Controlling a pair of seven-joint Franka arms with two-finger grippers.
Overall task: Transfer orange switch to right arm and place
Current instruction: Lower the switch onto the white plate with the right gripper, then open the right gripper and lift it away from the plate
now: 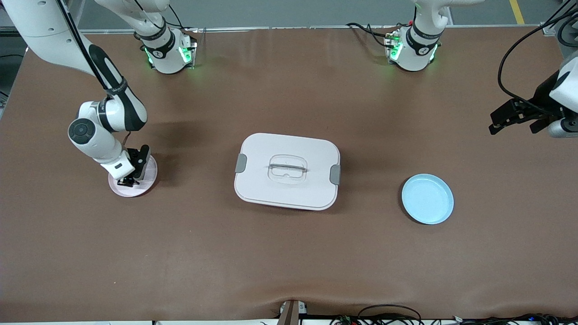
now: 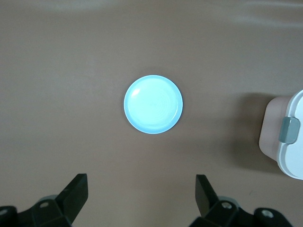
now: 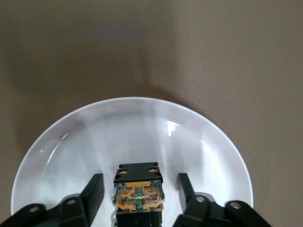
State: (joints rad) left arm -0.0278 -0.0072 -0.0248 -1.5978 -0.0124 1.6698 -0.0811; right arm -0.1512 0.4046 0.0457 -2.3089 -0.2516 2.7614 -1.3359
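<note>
The orange switch (image 3: pixel 138 191), a small black block with an orange centre, rests on a pale pink plate (image 3: pixel 142 127) toward the right arm's end of the table. My right gripper (image 3: pixel 140 182) is down over that plate, its fingers open on either side of the switch with a gap at each side. In the front view the switch (image 1: pixel 128 182) is hidden under the right gripper (image 1: pixel 132 179) on the pink plate (image 1: pixel 148 174). My left gripper (image 1: pixel 512 124) waits open and empty, up in the air at the left arm's end of the table, and also shows as the left gripper (image 2: pixel 141 182).
A white lidded box (image 1: pixel 287 170) with grey latches sits at the table's middle. A light blue plate (image 1: pixel 427 199) lies empty between the box and the left arm's end. The same blue plate (image 2: pixel 153 104) and box corner (image 2: pixel 289 137) show from the left wrist.
</note>
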